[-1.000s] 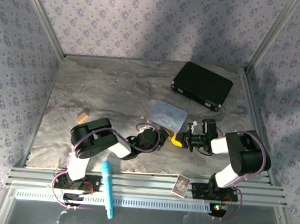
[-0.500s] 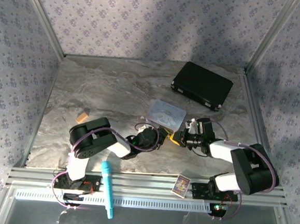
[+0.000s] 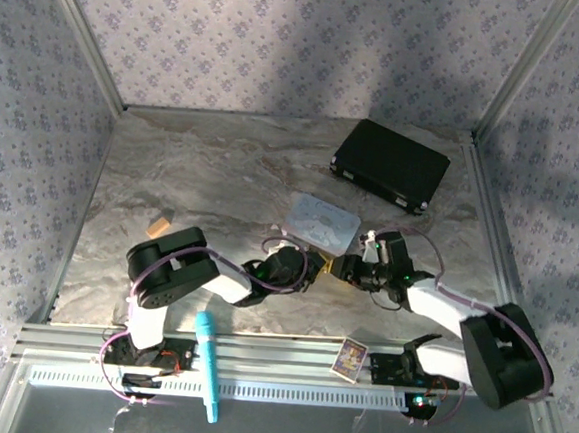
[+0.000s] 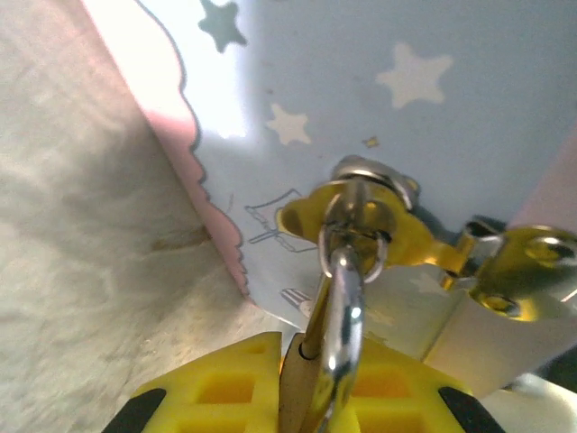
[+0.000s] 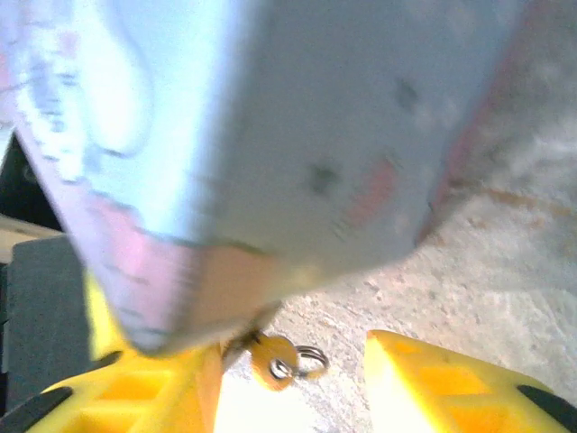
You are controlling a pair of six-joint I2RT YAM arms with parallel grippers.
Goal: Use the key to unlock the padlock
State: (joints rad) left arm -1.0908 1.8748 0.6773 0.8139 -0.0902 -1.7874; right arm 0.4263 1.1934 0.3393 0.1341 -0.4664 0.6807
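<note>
1. Left gripper (image 4: 311, 361): I read its yellow fingers (image 4: 216, 388) as closed on the padlock (image 4: 338, 329). The brass body sits clamped between the two pads. The silvery shackle rises straight ahead of the fingertips and passes through the gold hasp (image 4: 401, 234) on the blue, star-printed wall of the tin (image 4: 424, 117).

2. Right gripper (image 5: 293, 361): I see its jaws standing apart, with nothing between the pads. Just ahead of the gap, under the blurred edge of the tin, hangs a small gold tab (image 5: 269, 354) with a wire ring. It is too blurred for me to say whether it is the key.

3. From above, both grippers face each other at the tin's near edge, low over the marble table (image 3: 202, 180).
</note>
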